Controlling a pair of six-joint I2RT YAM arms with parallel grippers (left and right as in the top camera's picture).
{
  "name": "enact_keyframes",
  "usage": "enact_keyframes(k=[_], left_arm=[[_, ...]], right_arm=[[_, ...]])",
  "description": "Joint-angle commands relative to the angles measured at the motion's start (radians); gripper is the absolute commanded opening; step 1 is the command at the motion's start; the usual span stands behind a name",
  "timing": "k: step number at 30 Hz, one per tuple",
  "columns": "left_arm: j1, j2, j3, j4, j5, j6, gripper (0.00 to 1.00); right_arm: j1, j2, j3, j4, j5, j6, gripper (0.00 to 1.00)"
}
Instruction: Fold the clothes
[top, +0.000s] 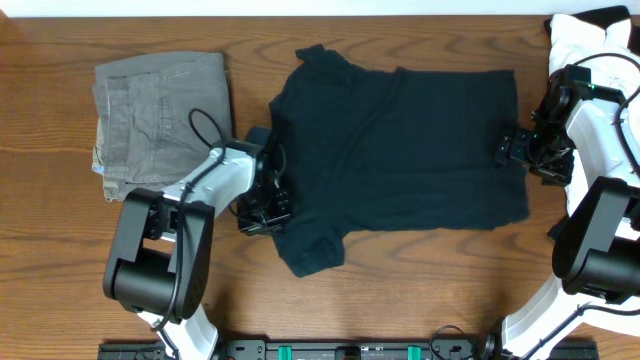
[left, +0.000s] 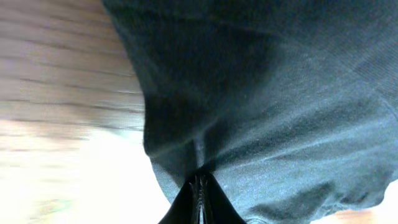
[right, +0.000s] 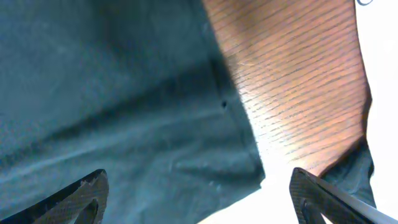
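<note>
At the dark T-shirt (top: 400, 150), two grippers
The left gripper (top: 268, 208) clamps cloth at its collar end; the right gripper (top: 508, 148) hangs wide apart at its hem

Seen from my overhead camera, either side of the dark T-shirt (top: 400, 150): the left arm (top: 215, 178) and right arm (top: 600, 125) wear white shells over chunky black joints. A thin black cable (top: 192, 122) loops off the left one. The fingers (right: 84, 198) are black and weave-textured.
</note>
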Motion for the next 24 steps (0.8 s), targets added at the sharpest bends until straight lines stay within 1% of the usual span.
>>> enact_keyframes(k=[1, 7, 12, 16, 18, 21, 24], left_arm=[[0.015, 0.031, -0.008, 0.002, -0.128, 0.037, 0.06], [0.005, 0.023, -0.003, 0.0, -0.116, 0.04, 0.06], [0.0, -0.048, 0.006, 0.005, -0.116, 0.05, 0.06], [0.0, -0.158, 0.023, 0.01, -0.116, 0.051, 0.05], [0.0, -0.225, 0.023, 0.026, -0.116, 0.05, 0.06], [0.0, -0.296, 0.023, 0.044, -0.117, 0.05, 0.06], [0.0, -0.324, 0.023, 0.06, -0.116, 0.049, 0.06]], right_arm=[[0.006, -0.004, -0.006, -0.001, -0.004, -0.011, 0.91], [0.005, -0.004, -0.01, -0.073, -0.002, 0.058, 0.89], [0.002, -0.004, -0.05, -0.129, 0.041, 0.134, 0.89], [0.002, -0.004, -0.128, -0.093, 0.041, 0.166, 0.89], [0.002, -0.004, -0.175, -0.059, 0.007, 0.166, 0.9], [0.002, -0.004, -0.22, -0.028, -0.05, 0.161, 0.86], [0.003, -0.004, -0.253, -0.005, -0.06, 0.163, 0.83]])
